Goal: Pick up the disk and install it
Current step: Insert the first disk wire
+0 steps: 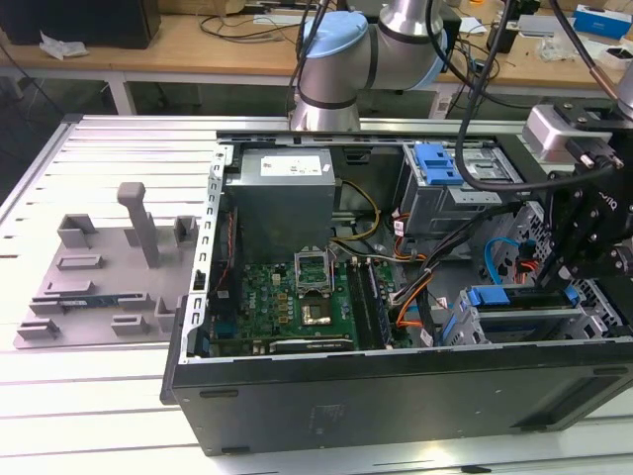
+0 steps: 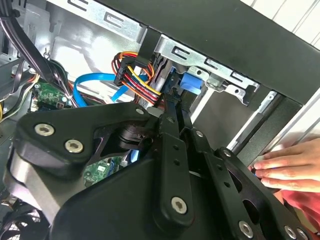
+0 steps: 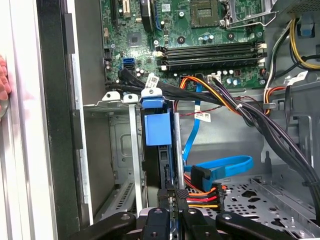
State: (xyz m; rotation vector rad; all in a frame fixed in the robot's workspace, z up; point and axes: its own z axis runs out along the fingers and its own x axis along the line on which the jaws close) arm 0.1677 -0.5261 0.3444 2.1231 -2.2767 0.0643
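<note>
The disk point(image 3: 155, 125) stands on edge in a slot of the metal drive cage point(image 3: 112, 102), its blue carrier end toward the motherboard. The exterior view shows the disk point(image 1: 504, 297) low in the cage at the case's right end, beside the arm's black wrist point(image 1: 593, 233). My gripper point(image 3: 174, 193) has its fingers drawn together, tips clamped on the disk's near end. In the second wrist view the gripper point(image 2: 175, 107) reaches down next to the blue carrier point(image 2: 190, 82).
A person's hand point(image 2: 285, 165) is at the table, apart from the case. Power cables point(image 3: 220, 102) and a blue data cable point(image 3: 220, 167) crowd the space beside the cage. The motherboard point(image 1: 297, 297), power supply box point(image 1: 287, 193), a blue latch point(image 1: 440, 163) and a grey fixture point(image 1: 99, 277) are also visible.
</note>
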